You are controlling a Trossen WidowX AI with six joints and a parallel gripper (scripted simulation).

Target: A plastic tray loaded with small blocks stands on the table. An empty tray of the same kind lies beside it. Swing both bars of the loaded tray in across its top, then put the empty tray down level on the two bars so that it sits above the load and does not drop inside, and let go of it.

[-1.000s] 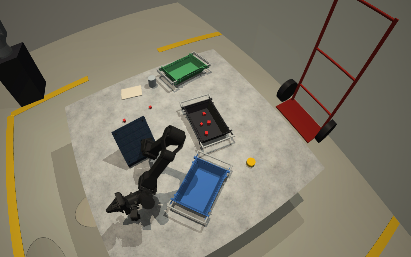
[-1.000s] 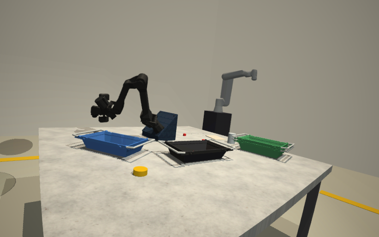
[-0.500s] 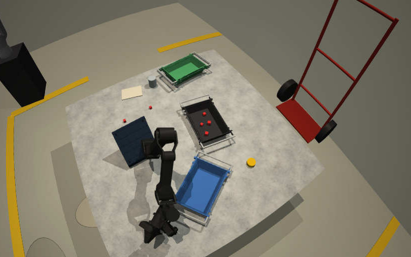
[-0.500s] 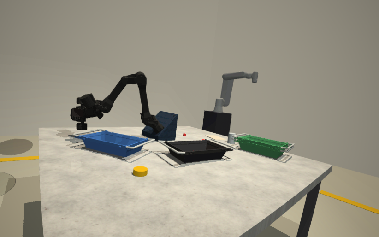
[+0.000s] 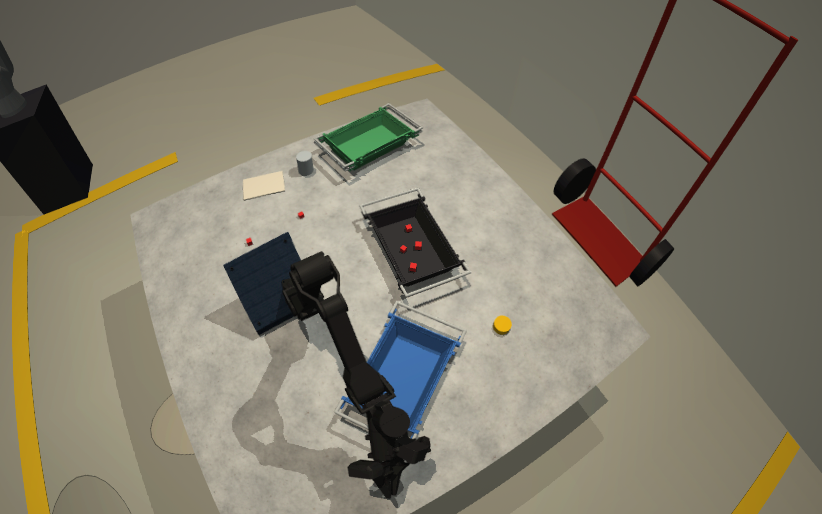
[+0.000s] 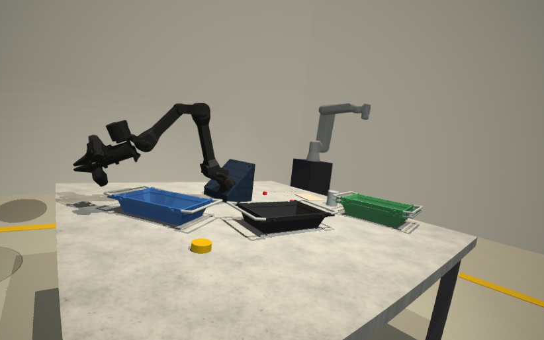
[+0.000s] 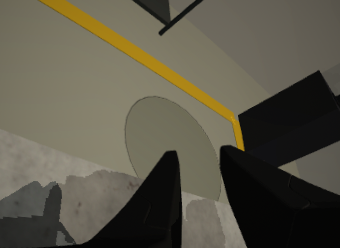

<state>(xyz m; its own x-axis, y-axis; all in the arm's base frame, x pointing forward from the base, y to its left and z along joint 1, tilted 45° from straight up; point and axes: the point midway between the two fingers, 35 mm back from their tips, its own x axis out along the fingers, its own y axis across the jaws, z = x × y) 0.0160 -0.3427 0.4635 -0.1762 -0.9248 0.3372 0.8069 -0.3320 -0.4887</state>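
The black tray stands upright with several small red blocks inside. Its far bar and its near bar both stick out beyond its ends. An empty blue tray stands upright beside it, with its wire bars out over its ends. The arm hides part of the blue tray in the top view. My gripper is in the air past the blue tray's end, away from the black tray. Its fingers are drawn in to a narrow gap, with nothing between them.
An empty green tray stands at the far end. A grey cylinder, a cream card, two loose red blocks and a dark blue slanted block are on the table. A yellow disc lies near the trays.
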